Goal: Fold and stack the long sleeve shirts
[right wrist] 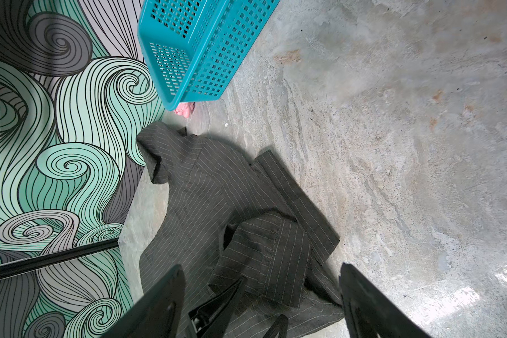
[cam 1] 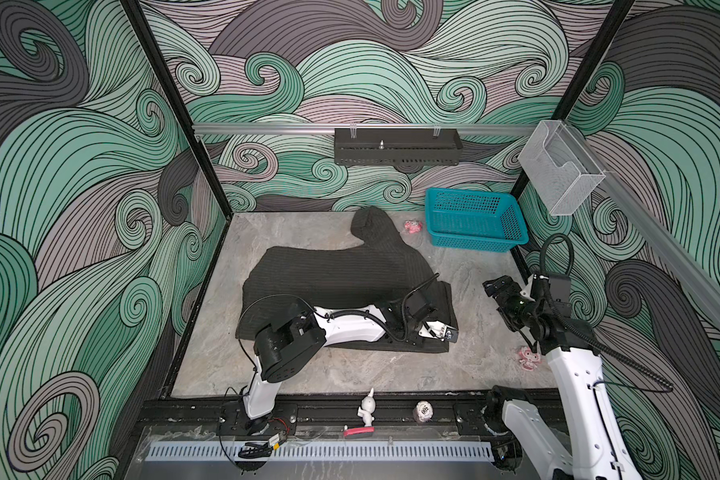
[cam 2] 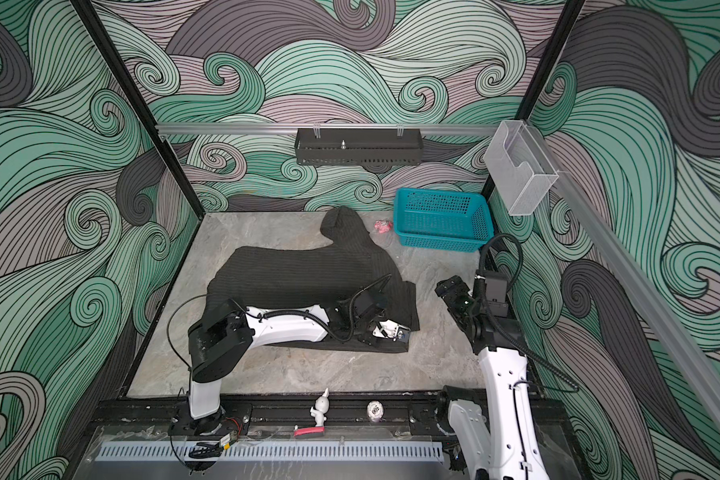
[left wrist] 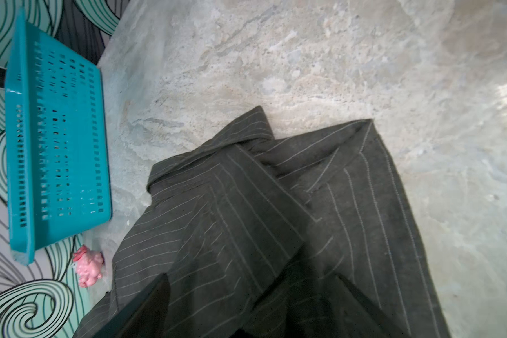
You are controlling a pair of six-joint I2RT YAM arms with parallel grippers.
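So the pinstriped long sleeve shirt (cam 1: 341, 274) is lying mid-worktop (cam 1: 350, 374), body spread out mostly flat. One sleeve pokes up to the far edge, right next to a little pink toy (cam 1: 413, 225). The teal basket (cam 1: 470, 239) sits in the far right corner, apart from the shirt. Left gripper (cam 1: 447, 332) is down low over the shirt's near right corner, fingers (left wrist: 147, 310) spread wide with fabric under them, not pinching anything. Right gripper (cam 1: 491, 286) hangs above the worktop by the right edge, fingers (right wrist: 164, 301) wide apart too, holding nothing.
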